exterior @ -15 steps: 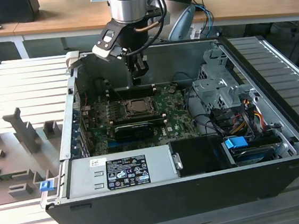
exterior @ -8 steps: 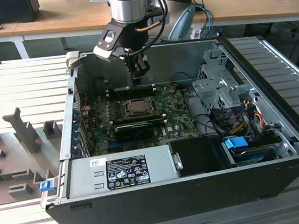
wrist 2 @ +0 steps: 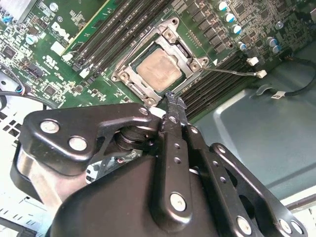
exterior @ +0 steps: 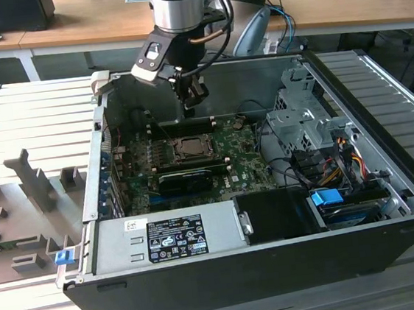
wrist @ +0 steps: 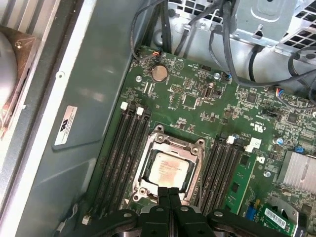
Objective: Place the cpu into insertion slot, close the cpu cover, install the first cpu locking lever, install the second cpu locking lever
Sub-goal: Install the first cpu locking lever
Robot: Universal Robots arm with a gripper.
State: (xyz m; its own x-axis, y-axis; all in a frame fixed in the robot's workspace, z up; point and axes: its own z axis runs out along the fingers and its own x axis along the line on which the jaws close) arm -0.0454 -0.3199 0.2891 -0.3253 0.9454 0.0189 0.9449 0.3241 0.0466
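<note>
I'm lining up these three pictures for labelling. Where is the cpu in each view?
Exterior view: the cpu sits mid-motherboard, under the gripper.
First wrist view: the cpu lies inside the cpu cover, just beyond the gripper.
Second wrist view: the cpu lies in the same frame, past the gripper.
Shared landmark: the cpu cover's silver frame around it.

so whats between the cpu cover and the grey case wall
In the first wrist view, a row of long black memory slots fills the stretch between the cpu cover and the case wall.

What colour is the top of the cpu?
The cpu top is pale silver-grey, slightly tan; the first wrist view shows it best.
</note>
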